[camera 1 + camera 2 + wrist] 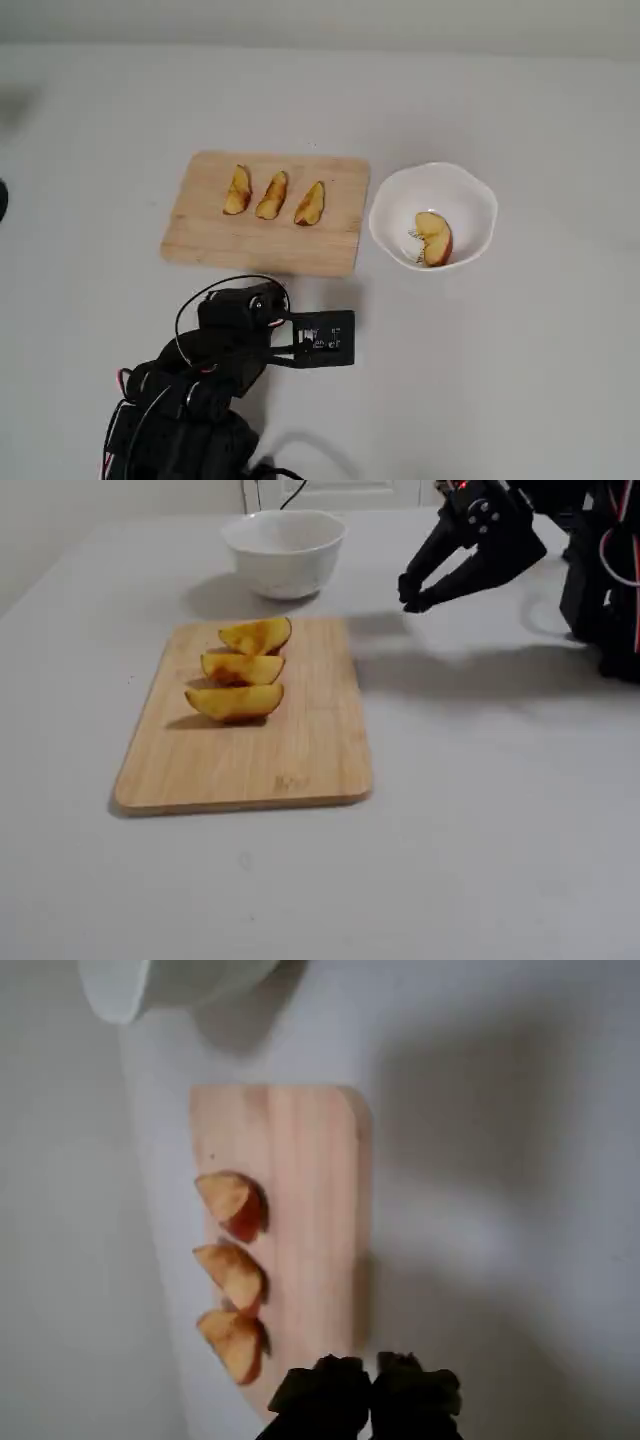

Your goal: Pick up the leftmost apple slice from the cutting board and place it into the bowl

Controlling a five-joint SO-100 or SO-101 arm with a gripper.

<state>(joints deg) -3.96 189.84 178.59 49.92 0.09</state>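
Observation:
The apple slice (434, 238), broad with a red skin edge, lies inside the white bowl (480, 200), to the right of the cutting board (210, 235) in the overhead view. Three narrower, browner slices (271, 195) stay in a row on the board. My gripper (410, 600) hangs shut and empty above bare table off the board's long edge, apart from board and bowl. In the wrist view its dark fingertips (340, 1380) sit at the bottom edge, just past the board (310, 1180). The fixed view shows the bowl (285, 555) from the side, so its inside is hidden.
The arm's body and cables (190, 400) fill the lower left of the overhead view. Grey-white table (520, 380) spreads around the board and bowl. A dark object (2, 200) shows at the left edge.

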